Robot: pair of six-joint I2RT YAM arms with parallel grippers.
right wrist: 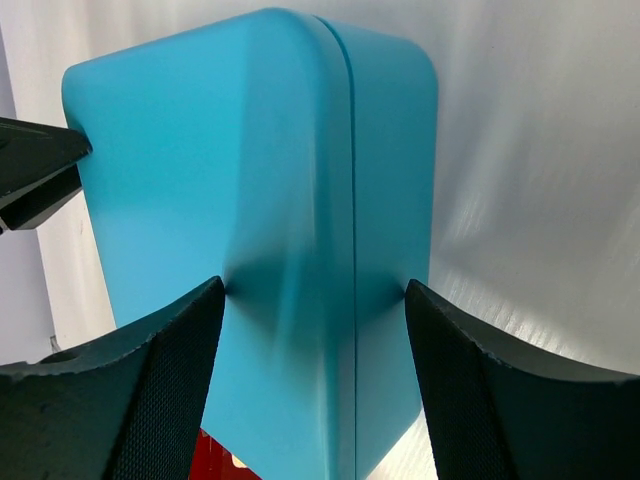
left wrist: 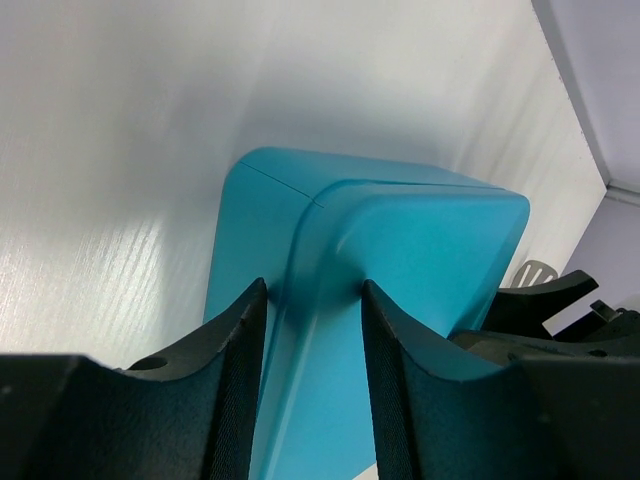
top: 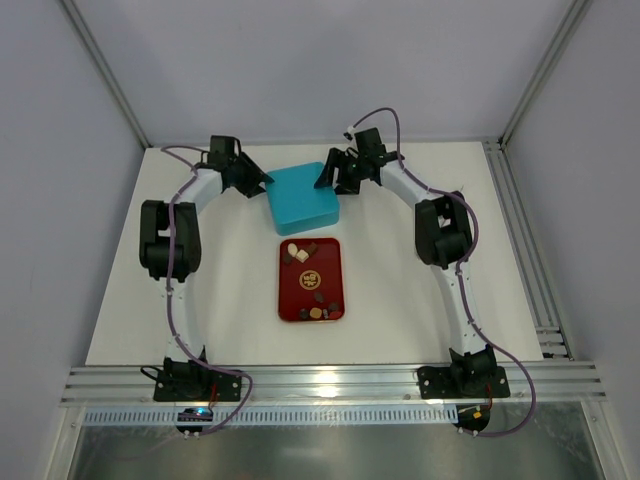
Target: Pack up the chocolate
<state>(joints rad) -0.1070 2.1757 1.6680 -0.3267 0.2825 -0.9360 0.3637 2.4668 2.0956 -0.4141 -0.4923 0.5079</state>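
The chocolate (top: 300, 252) lies as several small brown, tan and cream pieces on a red tray (top: 284, 290) in the middle of the table. More pieces (top: 320, 311) sit at the tray's near end. Behind the tray is a closed teal box (top: 300, 197). My left gripper (top: 263, 181) is at its left far corner. In the left wrist view its jaws (left wrist: 308, 290) straddle the rounded corner of the box (left wrist: 420, 240), tips against it. My right gripper (top: 326, 181) is at the middle of the box's right side, and its jaws (right wrist: 315, 285) span lid and base of the box (right wrist: 200, 150).
Metal rails (top: 520, 240) run along the right side and the near edge of the white table (top: 120, 300). Grey walls enclose the back and sides. A sliver of the red tray (right wrist: 212, 462) shows under the box in the right wrist view.
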